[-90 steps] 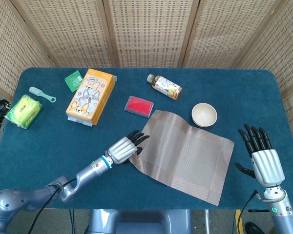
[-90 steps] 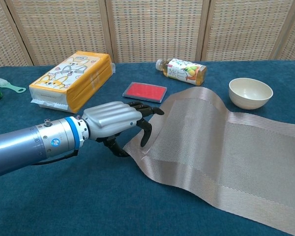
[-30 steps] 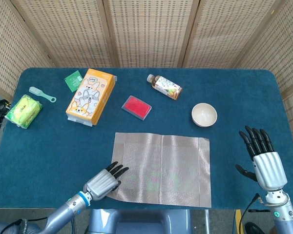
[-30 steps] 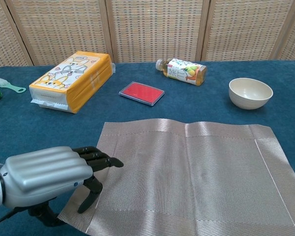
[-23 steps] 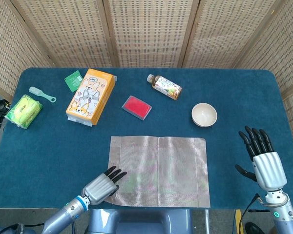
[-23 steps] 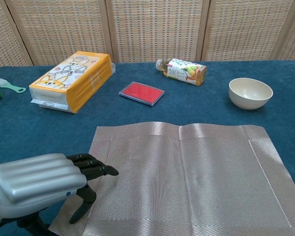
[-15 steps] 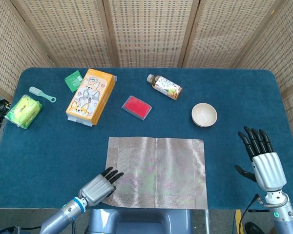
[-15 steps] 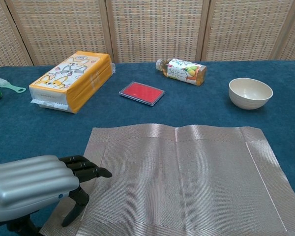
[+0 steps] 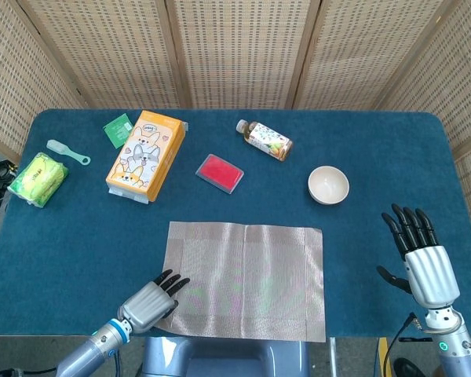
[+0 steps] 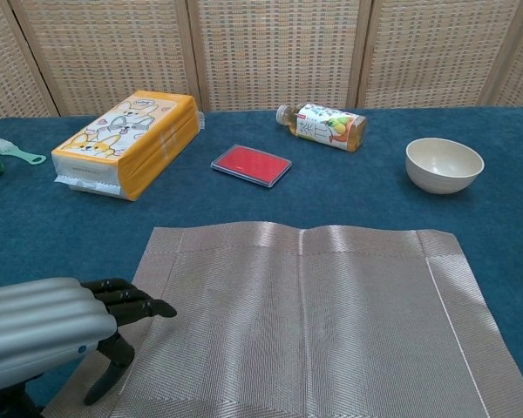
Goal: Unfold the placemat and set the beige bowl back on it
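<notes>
Left hand [image 9: 151, 301]: we find it at the near-left corner of the placemat [image 9: 247, 279], dark fingertips [image 10: 126, 305] lying over the mat's edge and thumb curled below; whether the corner is pinched or only touched, we cannot tell from either view.
Right hand [image 9: 420, 255]: we see it at the near-right edge of the table, well apart from the mat, palm down with fingers spread and holding nothing.
Placemat: we note it lies unfolded and flat on the blue tablecloth [image 9: 377, 149] at the near centre, with a faint crease down its middle and its near edge reaching the table's front edge.
Beige bowl [image 9: 328, 185]: we record it upright on the cloth beyond the mat's far-right corner, apart from the mat and not on it.
Bottle [image 9: 264, 140]: we see it lying on its side at the far centre, left of the bowl.
Red case [image 9: 220, 173]: we find it flat on the cloth, between the bottle and the mat's far edge.
Orange tissue pack [image 9: 145, 155]: we place it left of the red case, with a small green packet [image 9: 118, 129] just beside its far-left corner.
Far left: we note a pale brush [image 9: 67, 151] and, nearer the table edge, a yellow-green bundle [image 9: 38, 178].
</notes>
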